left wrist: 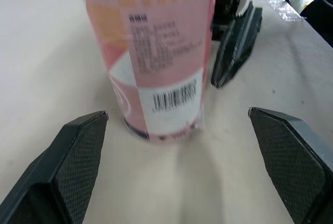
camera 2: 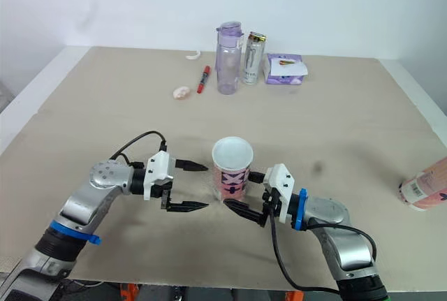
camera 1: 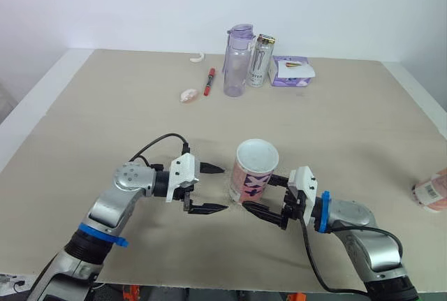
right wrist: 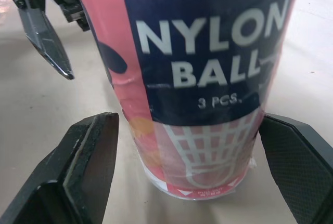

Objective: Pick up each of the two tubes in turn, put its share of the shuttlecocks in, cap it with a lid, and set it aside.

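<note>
Left gripper (camera 1: 225,188) is hovering just left of the tube (camera 1: 253,175), fingers spread wide, not touching. The tube is standing upright mid-table (camera 1: 105,119). It is judged light, thin-walled, glossy and crushable, so grip mid-body, gently. Right gripper (camera 1: 260,193) is straddling its base, fingers wide.

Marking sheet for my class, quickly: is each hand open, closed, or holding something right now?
Left hand: open, empty, beside the tube.
Right hand: open, one finger on each side of the tube, not clamped on it.
</note>
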You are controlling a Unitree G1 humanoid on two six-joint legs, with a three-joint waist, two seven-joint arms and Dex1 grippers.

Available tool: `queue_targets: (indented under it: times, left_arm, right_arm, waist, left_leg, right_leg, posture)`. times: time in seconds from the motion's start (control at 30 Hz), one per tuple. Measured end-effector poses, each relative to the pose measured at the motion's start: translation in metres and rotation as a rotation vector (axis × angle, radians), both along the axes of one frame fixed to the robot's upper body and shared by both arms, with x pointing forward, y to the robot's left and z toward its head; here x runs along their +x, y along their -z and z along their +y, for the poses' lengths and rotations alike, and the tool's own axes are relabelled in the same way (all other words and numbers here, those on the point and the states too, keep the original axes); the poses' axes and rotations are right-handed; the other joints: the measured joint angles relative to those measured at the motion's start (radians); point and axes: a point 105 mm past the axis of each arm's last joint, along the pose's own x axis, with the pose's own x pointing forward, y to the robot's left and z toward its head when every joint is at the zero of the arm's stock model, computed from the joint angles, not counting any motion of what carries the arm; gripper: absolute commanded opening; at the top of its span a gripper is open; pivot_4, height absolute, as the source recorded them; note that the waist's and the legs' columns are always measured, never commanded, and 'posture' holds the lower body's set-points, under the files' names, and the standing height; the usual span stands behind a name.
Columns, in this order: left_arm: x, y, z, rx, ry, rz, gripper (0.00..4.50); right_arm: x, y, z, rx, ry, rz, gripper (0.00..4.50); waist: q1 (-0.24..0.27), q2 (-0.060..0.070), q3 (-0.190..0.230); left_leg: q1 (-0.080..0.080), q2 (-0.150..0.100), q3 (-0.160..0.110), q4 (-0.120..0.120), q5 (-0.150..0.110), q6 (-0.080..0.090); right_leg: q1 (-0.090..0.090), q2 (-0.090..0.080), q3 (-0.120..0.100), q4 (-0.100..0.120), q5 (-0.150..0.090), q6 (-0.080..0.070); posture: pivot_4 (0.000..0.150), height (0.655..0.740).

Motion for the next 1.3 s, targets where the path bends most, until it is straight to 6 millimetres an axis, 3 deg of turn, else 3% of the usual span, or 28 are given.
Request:
queue_targets:
  times: [0.77,0.8,0.83,1.3]
  left_arm:
    - [-0.008,0.0,0.007,-0.073,-0.065,0.067,4.5]
    - [-0.008,0.001,0.008,-0.066,-0.066,0.06,4.5]
    - [-0.008,0.001,0.009,-0.063,-0.066,0.052,4.5]
    - [-0.003,0.006,0.011,-0.042,-0.07,0.03,4.5]
  right_arm:
    - [0.019,0.012,0.043,0.033,-0.083,-0.05,4.44]
    - [0.019,0.012,0.044,0.033,-0.09,-0.05,4.44]
    - [0.018,0.012,0.044,0.033,-0.096,-0.049,3.94]
    - [0.014,0.011,0.033,0.003,-0.079,-0.073,3.92]
  waist:
    - [-0.001,0.0,0.0]
    - [-0.001,0.0,0.0]
    - [0.0,0.0,0.0]
    - [0.0,0.0,0.0]
  left_leg:
    - [0.004,0.006,0.002,0.0,0.0,0.0]
    - [0.005,0.006,0.003,0.0,0.0,0.0]
    - [0.005,0.006,0.003,0.0,0.0,0.0]
    - [0.005,0.006,0.003,0.0,0.0,0.0]
  right_leg:
    - [0.001,0.005,0.001,0.002,0.002,-0.006]
    - [0.001,0.005,0.001,0.003,0.002,-0.006]
    - [0.001,0.005,0.001,0.003,0.002,-0.006]
    - [0.001,0.005,0.001,0.004,0.002,-0.007]
  posture:
    - [0.15,0.74]
    - [0.15,0.74]
    - [0.15,0.74]
    - [0.15,0.74]
